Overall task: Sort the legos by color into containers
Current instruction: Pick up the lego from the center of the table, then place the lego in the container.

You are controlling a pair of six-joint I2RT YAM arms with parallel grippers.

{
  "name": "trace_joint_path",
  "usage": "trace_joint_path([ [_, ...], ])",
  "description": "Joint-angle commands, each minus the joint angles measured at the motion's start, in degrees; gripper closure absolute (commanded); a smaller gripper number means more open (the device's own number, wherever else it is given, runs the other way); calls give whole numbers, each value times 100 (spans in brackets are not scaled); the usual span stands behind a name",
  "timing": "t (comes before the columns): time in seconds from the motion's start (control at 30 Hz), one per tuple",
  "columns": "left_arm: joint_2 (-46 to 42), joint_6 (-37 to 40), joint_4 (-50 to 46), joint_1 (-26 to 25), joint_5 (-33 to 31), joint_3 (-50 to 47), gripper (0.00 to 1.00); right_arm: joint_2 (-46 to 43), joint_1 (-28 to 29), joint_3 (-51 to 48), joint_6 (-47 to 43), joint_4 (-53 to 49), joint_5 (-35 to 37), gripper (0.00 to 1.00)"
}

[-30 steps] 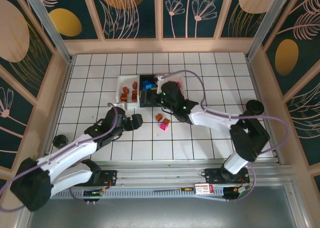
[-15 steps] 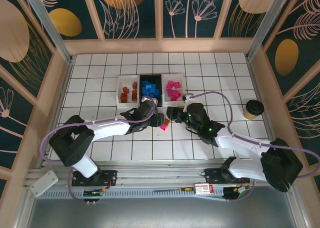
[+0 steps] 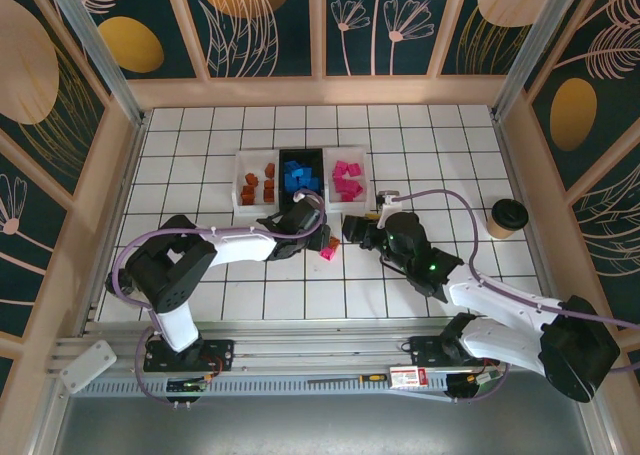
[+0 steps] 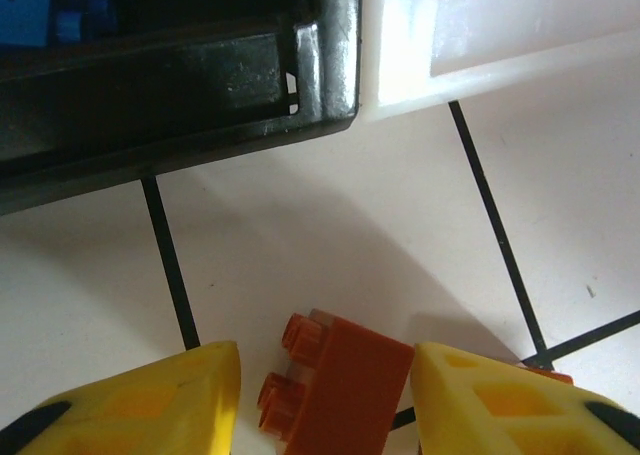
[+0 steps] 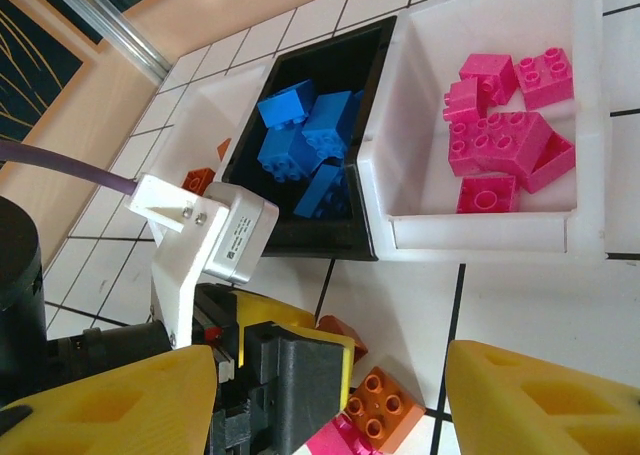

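Orange plastic, a small studded brick (image 4: pixel 340 385), lies on the white tiled floor (image 4: pixel 330 225) between the two yellow fingers (image 4: pixel 150 405) of the left claw (image 4: pixel 325 375). The claw stands open around it. The finger on the right of the wrist view is touching the brick's side or very nearly so. A thin strip of floor shows between the studs and the other finger, so nothing is gripped. Just beyond the brick is a corner of the black tray (image 4: pixel 200 65), with a white tray (image 4: pixel 480 45) pressed against its right side.

From above, three trays stand side by side in a row. The black tray in the middle holds blue bricks (image 3: pixel 300 178), and the white tray to its right holds pink bricks (image 3: pixel 348 180). The other white tray (image 3: pixel 255 161), on the left, holds more orange bricks (image 3: pixel 257 187). The right claw (image 3: pixel 352 227) hangs just beside the left one, its fingers spread wide with nothing held. A loose pink brick (image 3: pixel 327 254) lies on the floor near both claws. A paper cup (image 3: pixel 508 217) stands well apart, off to the right.
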Motion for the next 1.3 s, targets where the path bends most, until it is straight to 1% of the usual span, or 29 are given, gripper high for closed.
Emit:
trace_joint_path([
  [0.0, -10, 48, 77, -1, -165, -17, 61, -113, -50, -45, 63, -63, 192, 37],
  [0.17, -330, -81, 34, 2, -323, -233, 74, -178, -56, -55, 57, -81, 210, 37],
  [0.2, -599, -107, 24, 3, -384, -303, 76, -188, -63, -47, 46, -108, 221, 37],
  [0.33, -1311, -241, -162, 151, -615, -566, 80, -232, -74, -77, 52, -143, 238, 37],
  [0.43, -2051, -301, -420, 601, -853, -765, 80, -249, -75, -113, 75, -134, 194, 37],
  [0.5, -2498, -328, -558, 1145, -869, -860, 79, -267, -68, -159, 88, -134, 184, 37],
  [0.57, -2705, -284, -605, 1581, -863, -836, 77, -268, -75, -204, 98, -127, 192, 37],
  [0.67, -2546, -223, -511, 2065, -826, -635, 76, -266, -73, -286, 131, -124, 183, 37],
  [0.77, -2035, -184, -391, 2406, -603, -245, 78, -272, -80, -331, 169, -173, 145, 37],
  [0.87, -1539, -94, -307, 2533, -480, 215, 78, -296, -74, -391, 189, -222, 115, 37],
  [1.07, -603, -46, -364, 2547, -192, 1086, 73, -185, -69, -598, 285, -144, -155, 36],
  [1.13, -404, -51, -402, 2549, -177, 1229, 68, -30, -46, -617, 305, -95, -261, 34],
  [1.2, -145, -59, -451, 2551, -143, 1360, 54, 237, 76, -557, 301, -36, -262, 33],
  [1.27, -171, -74, -470, 2547, -78, 1427, 43, 557, 231, -421, 250, -37, -248, 32],
])
